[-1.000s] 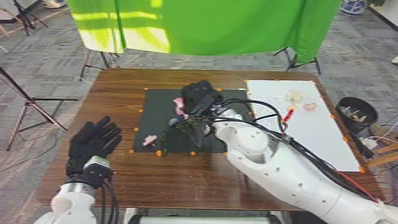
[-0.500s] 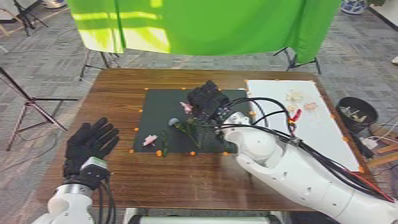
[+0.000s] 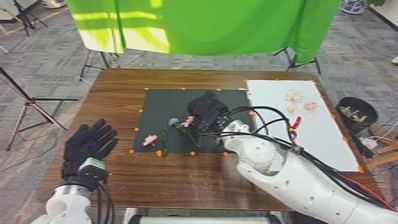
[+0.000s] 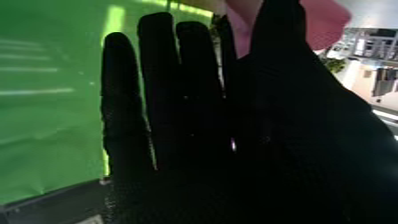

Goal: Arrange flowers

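In the head view my right hand [image 3: 207, 111] is over the dark mat [image 3: 160, 102], its thumb and a finger pinching a pink flower [image 3: 187, 121]. The right wrist view has the hand [image 4: 187, 140] with pink petals [image 4: 327, 24] showing on both sides of the thumb. A grey-blue flower [image 3: 174, 121] lies just beside the held one, with green stems below it. Another pink flower [image 3: 149, 140] lies near the mat's lower left. My left hand [image 3: 90, 142] is open at the table's left side.
A white board [image 3: 311, 140] on the right bears pale yellow flowers [image 3: 294, 95] and a small pink one [image 3: 310, 106]. A red object [image 3: 296, 122] is beside the right arm's cables. Beyond the table's right edge stands a black bin [image 3: 357, 110].
My right hand has moved toward the near side and slightly right, and the pink flower has come along with it. The left hand has shifted only slightly.
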